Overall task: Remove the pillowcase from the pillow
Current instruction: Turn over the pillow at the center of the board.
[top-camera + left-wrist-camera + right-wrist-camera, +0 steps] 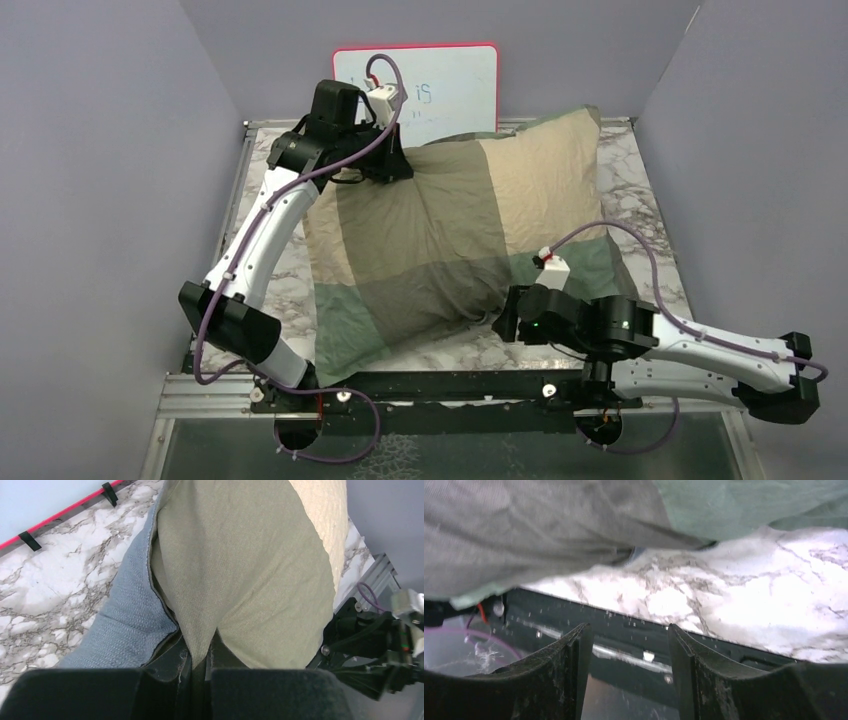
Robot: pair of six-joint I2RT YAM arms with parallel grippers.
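On the marble table (pixel 650 190), the pillowcase (pixel 450 230) lies plump ahead of both my grippers, with the pillow hidden wholly inside it. My left gripper (pixel 199 655) pinches a thin fold of olive cloth between narrow jaws at the case's far edge. My right gripper (pixel 624 650) stands wide and empty, the case's near edge just beyond its tips. The risk, I judge, is that so slim a pinch slips free under a pull, or drags pillow and all, since nothing pins the filling.

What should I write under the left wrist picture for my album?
The left gripper pinches a fold of the pillowcase on the marble table.
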